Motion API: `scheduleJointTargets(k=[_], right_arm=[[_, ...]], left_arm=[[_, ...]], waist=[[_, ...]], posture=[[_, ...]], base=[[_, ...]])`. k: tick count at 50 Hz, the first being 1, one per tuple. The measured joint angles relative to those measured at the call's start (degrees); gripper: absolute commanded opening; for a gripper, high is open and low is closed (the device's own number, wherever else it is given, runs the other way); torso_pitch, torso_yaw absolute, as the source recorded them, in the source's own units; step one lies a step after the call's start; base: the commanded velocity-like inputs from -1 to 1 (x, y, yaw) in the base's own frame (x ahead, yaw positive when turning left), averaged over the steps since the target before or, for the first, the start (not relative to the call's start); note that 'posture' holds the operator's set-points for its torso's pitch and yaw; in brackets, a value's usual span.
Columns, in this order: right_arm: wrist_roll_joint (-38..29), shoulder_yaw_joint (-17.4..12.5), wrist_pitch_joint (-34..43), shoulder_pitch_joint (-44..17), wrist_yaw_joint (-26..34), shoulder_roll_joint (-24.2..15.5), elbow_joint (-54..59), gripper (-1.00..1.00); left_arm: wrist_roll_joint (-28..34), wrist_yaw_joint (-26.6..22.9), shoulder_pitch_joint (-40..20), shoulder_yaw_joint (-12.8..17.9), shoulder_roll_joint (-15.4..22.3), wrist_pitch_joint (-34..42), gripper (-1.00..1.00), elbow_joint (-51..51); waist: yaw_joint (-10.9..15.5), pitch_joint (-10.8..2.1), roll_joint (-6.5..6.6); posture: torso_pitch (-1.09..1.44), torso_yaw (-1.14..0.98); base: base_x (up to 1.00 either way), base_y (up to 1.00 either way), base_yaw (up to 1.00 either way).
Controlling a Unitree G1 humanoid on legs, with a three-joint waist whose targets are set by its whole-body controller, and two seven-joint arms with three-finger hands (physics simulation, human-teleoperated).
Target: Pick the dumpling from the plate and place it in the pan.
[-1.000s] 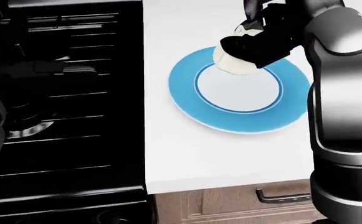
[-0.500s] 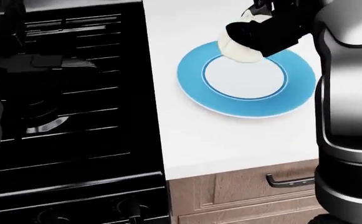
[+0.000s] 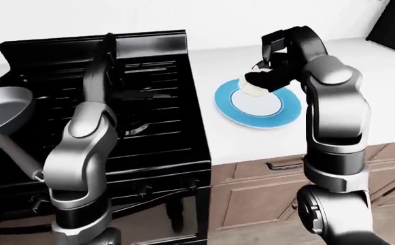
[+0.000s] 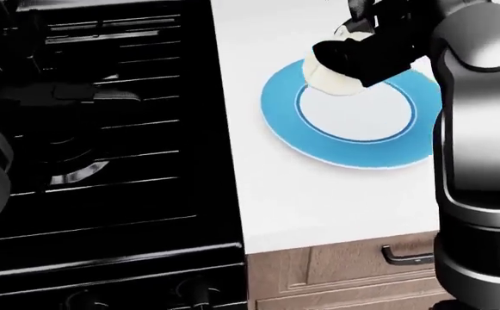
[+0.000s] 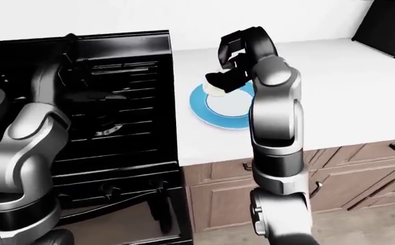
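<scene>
Your dumpling [image 4: 331, 79] is sitting in the grasp of your right hand [image 4: 363, 57], whose black fingers are clenching around it from above and from the 3 o'clock side, so only its pale lower left part is showing in the head view. It is hanging over the 11 o'clock part of the plate [image 4: 353, 155], above the blue rim; whether it is touching the plate or lifted clear, you cannot tell from these views. The plate is lying flat on the white surface [image 4: 310, 200], just beside the black stove [image 3: 149, 127], which is filling the 9 o'clock half of the head view.

In the left-eye view, your right arm is bending down to the plate from 3 o'clock. The pan [image 3: 0, 115] is showing at the 9 o'clock edge of that view, over the stove's far left side, with its handle pointing toward 5 o'clock. Your left arm is reaching up over the stove grates, and your left hand [image 3: 107, 46] is sitting dark against the dark stove top, so you cannot tell whether it is released or clenched. Wooden drawers [image 3: 265, 184] are showing below the surface.
</scene>
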Motion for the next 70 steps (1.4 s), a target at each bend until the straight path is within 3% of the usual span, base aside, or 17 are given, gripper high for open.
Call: scheduleJointTargets(k=[2, 6, 12, 15, 20, 24, 32, 39, 41, 44, 46, 50, 57, 59, 63, 67, 70], right_arm=[[0.08, 0.12, -0.30, -0.60, 0.10, 0.00, -0.04, -1.00], [0.76, 1.56, -0.75, -0.15, 0.65, 0.97, 0.68, -1.00], [0.41, 0.91, -0.77, -0.51, 0.67, 0.51, 0.34, -1.00], [0.06, 0.84, -0.99, -0.52, 0.54, 0.62, -0.21, -1.00], [-0.16, -0.22, -1.01, 0.60, 0.00, 0.54, 0.43, -1.00], [0.07, -0.12, -0.97, 0.58, -0.31, 0.46, 0.27, -1.00], [0.92, 0.77, -0.42, 0.57, -0.02, 0.93, -0.07, -1.00], [0.14, -0.51, -0.40, 0.68, -0.61, 0.12, -0.41, -1.00], [0.15, -0.37, -0.23, 0.55, -0.63, 0.18, 0.04, -1.00], [0.38, 0.07, -0.46, 0.04, -0.56, 0.40, -0.14, -1.00], [0.71, 0.82, -0.76, 0.36, -0.40, 1.08, -0.19, -1.00], [1.46, 1.27, -0.34, 0.32, 0.18, 1.07, 0.94, -1.00], [0.84, 0.43, -0.94, -0.74, -0.37, 0.53, 0.00, -1.00], [0.67, 0.00, -1.10, 0.21, -0.58, 0.50, -0.14, -1.00], [0.53, -0.12, -0.02, 0.90, -0.50, 0.34, 0.99, -1.00], [0.59, -0.20, -0.41, 0.24, -0.46, 0.21, -0.06, -1.00], [0.63, -0.02, -0.95, 0.09, -0.65, 0.61, -0.01, -1.00]], left_arm=[[0.15, 0.12, -0.24, 0.26, 0.18, -0.22, 1.00, -0.11], [0.74, 0.60, 0.54, 1.40, 0.58, -0.09, 1.00, 0.72], [0.71, 0.49, 0.04, 0.82, 0.53, -0.30, 1.00, 0.38], [0.59, 0.37, -0.26, 0.85, 0.62, -0.37, 1.00, 0.32], [0.14, 0.03, 0.34, -0.08, 0.04, -0.12, 1.00, 0.16], [0.23, 0.11, -0.15, 0.20, 0.17, -0.11, 1.00, 0.01], [0.60, 0.55, 0.15, 0.91, 0.46, 0.64, 1.00, -0.40], [-0.03, -0.06, -0.24, -0.32, 0.06, -0.03, 1.00, -0.86], [-0.05, -0.10, -0.26, -0.18, 0.13, 0.02, 1.00, -0.51], [0.20, 0.07, -0.28, 0.32, 0.34, -0.01, 1.00, -0.26], [0.50, 0.27, 0.15, 0.97, 0.62, -0.08, 1.00, 0.07], [0.91, 0.59, 0.30, 1.11, 0.61, 0.27, 1.00, 0.51], [0.63, 0.26, -0.44, 0.69, 0.54, -0.33, 1.00, -0.24], [0.49, 0.14, 0.07, 0.04, 0.03, -0.32, 1.00, -0.11], [0.24, -0.15, 0.20, -0.59, -0.05, 0.34, 1.00, 0.40], [0.52, 0.01, -0.40, -0.06, 0.07, 0.11, 1.00, -0.47], [0.56, -0.04, -0.56, 0.19, 0.43, -0.11, 1.00, -0.58]], waist=[[-0.06, -0.63, 2.25], [1.08, -0.77, 1.35], [0.58, -0.51, -2.28], [0.44, -0.80, -5.31], [-0.03, 0.23, -4.01], [-0.49, 0.63, -0.25], [0.06, -0.43, -1.99], [-0.58, -0.92, -1.25], [-0.40, -0.74, -0.68], [-0.41, -0.48, 2.23], [0.15, 0.01, 0.93], [-0.20, -0.34, 0.02], [-0.48, -0.85, -4.30], [-1.00, -0.52, -3.22], [-0.56, -1.03, -3.59], [-0.56, -0.32, -0.59], [-0.46, -0.87, 2.53]], posture=[[0.00, 0.00], [0.00, 0.00], [0.00, 0.00], [0.00, 0.00], [0.00, 0.00], [0.00, 0.00], [0.00, 0.00], [0.00, 0.00], [0.00, 0.00], [0.00, 0.00], [0.00, 0.00], [0.00, 0.00], [0.00, 0.00], [0.00, 0.00], [0.00, 0.00], [0.00, 0.00], [0.00, 0.00]], base=[[0.00, 0.00, 0.29], [0.00, 0.00, 0.30], [0.00, 0.00, 0.30], [0.00, 0.00, 0.30], [0.00, 0.00, 0.08], [0.00, 0.01, 0.00], [0.00, 0.09, 0.00], [0.00, 0.16, 0.00], [0.00, 0.19, 0.00], [0.00, 0.24, 0.00], [0.00, 0.29, 0.00], [0.00, 0.28, 0.00], [0.00, 0.29, 0.00], [0.00, 0.29, 0.00], [0.00, 0.29, 0.00], [0.00, 0.29, 0.00], [0.00, 0.29, 0.00]])
